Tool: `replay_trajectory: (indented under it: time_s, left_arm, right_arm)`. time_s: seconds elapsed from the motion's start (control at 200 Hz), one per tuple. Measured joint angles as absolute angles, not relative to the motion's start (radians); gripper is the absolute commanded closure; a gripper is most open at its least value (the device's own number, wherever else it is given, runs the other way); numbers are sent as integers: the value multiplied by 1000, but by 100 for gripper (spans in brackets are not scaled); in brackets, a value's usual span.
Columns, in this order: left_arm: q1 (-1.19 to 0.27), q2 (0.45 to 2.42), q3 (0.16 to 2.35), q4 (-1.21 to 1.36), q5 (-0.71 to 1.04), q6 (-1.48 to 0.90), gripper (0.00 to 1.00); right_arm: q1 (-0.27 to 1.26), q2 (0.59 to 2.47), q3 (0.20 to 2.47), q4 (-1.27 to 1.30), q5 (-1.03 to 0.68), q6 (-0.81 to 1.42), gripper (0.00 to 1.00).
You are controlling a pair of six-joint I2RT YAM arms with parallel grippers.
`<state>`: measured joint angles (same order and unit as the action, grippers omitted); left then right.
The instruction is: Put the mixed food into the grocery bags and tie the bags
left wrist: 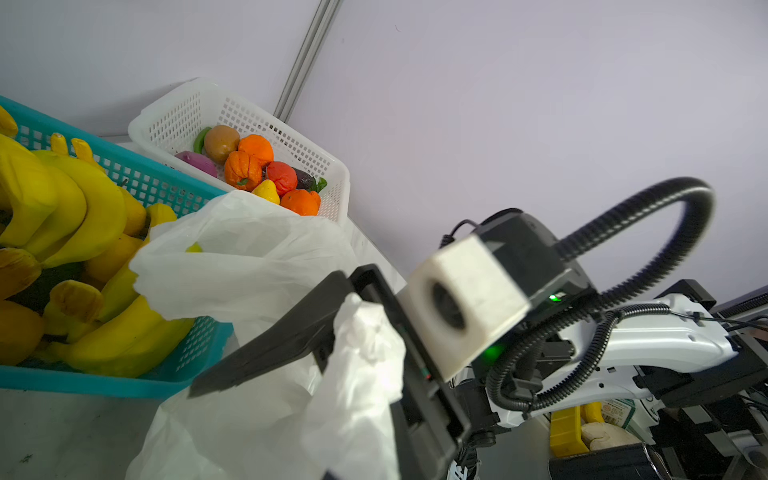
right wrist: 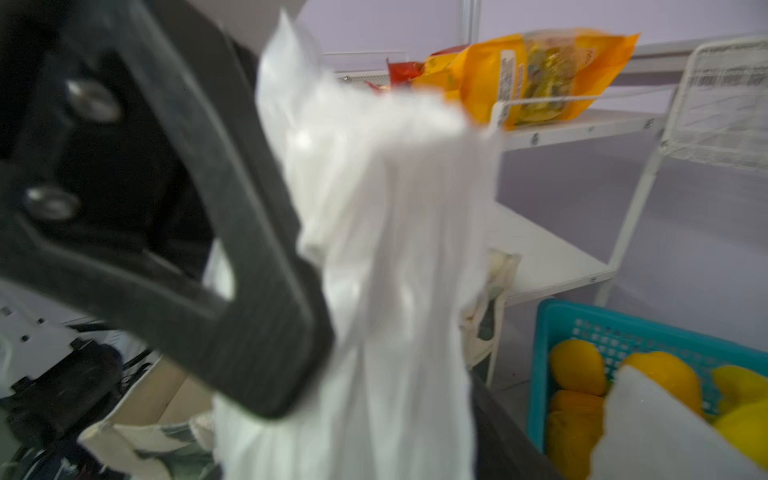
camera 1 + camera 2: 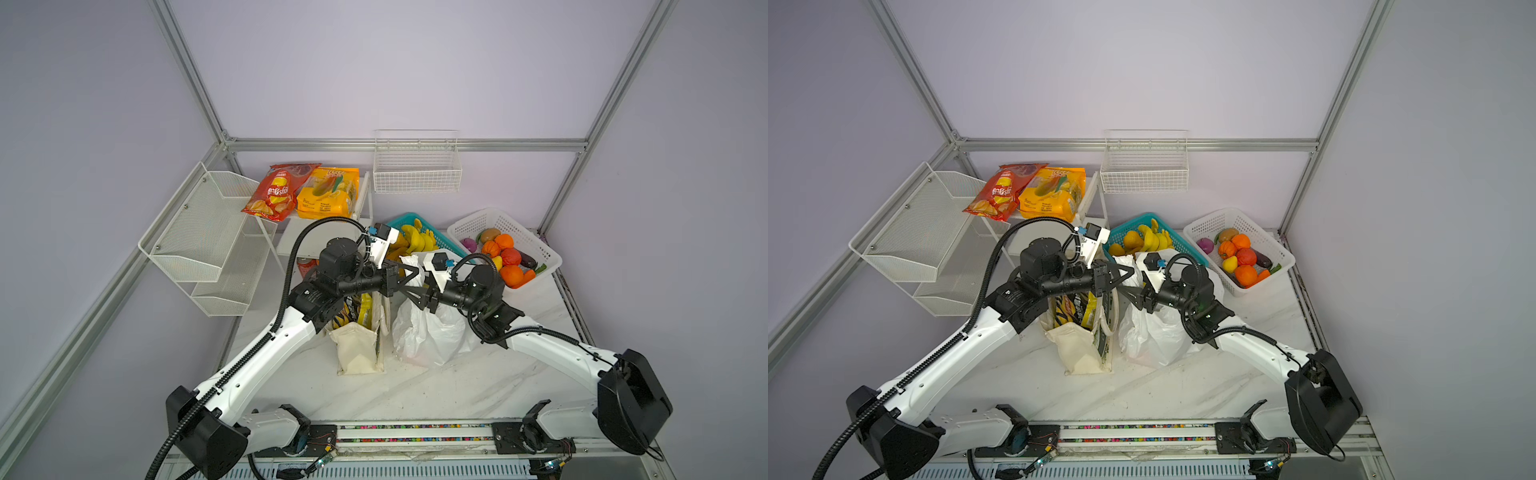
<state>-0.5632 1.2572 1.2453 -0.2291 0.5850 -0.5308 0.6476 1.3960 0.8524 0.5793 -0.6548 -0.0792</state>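
The left gripper (image 3: 409, 275) is shut beside the top of the plastic bag (image 3: 428, 332); whether it pinches a handle is hidden. The chip bag (image 3: 1069, 309) sits in the tote (image 3: 357, 349). Plastic bunches between the part-spread jaws of the right gripper (image 3: 410, 296); whether they grip it is unclear. Best to clamp each handle low, pull taut, then cross. The plastic bag's contents are unseen.
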Motion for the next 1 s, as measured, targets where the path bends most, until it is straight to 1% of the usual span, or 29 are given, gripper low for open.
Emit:
replay_trajectory:
  time_s: [0.055,0.125,0.145,0.165,0.185,0.235,0.275,0.42,0.51,0.585,0.645,0.795,0.925,1.0]
  left_arm:
    - [-563,1257,1245,-239,576,-531,100]
    - [-551,1258,1245,-253,572,-531,100]
    - [-550,1258,1245,-253,572,-531,100]
    - [-550,1258,1245,-255,572,-531,100]
    - [-550,1258,1245,-256,572,-531,100]
    - [-551,1258,1245,-256,573,-530,100]
    - [-551,1257,1245,-251,573,-528,100]
    - [-543,1255,1245,-244,569,-513,100]
    - [-542,1255,1245,-245,564,-505,100]
    - [-540,1254,1245,-246,562,-500,100]
    - [-538,1254,1245,-249,558,-494,100]
    - [-537,1254,1245,-255,545,-486,100]
    - [-537,1254,1245,-257,537,-485,100]
    - [-537,1254,1245,-257,534,-480,100]
  right_arm:
    - [646,1415,821,577,-687,-71,64]
    - [645,1402,760,572,-698,-69,65]
    - [645,1396,744,568,-695,-65,64]
    - [645,1385,729,561,-694,-64,61]
    - [644,1372,714,554,-688,-61,56]
    - [644,1324,692,518,-662,-52,37]
    - [644,1282,690,485,-633,-52,27]
    - [644,1121,764,353,-502,-58,11]
    - [644,1050,837,273,-419,-56,6]
    - [644,1007,887,198,-356,-57,6]
    - [644,975,913,140,-306,-56,6]
    - [644,892,960,1,-176,-54,10]
    - [644,904,1014,-88,-20,-83,10]
    - [648,937,1024,-114,49,-98,5]
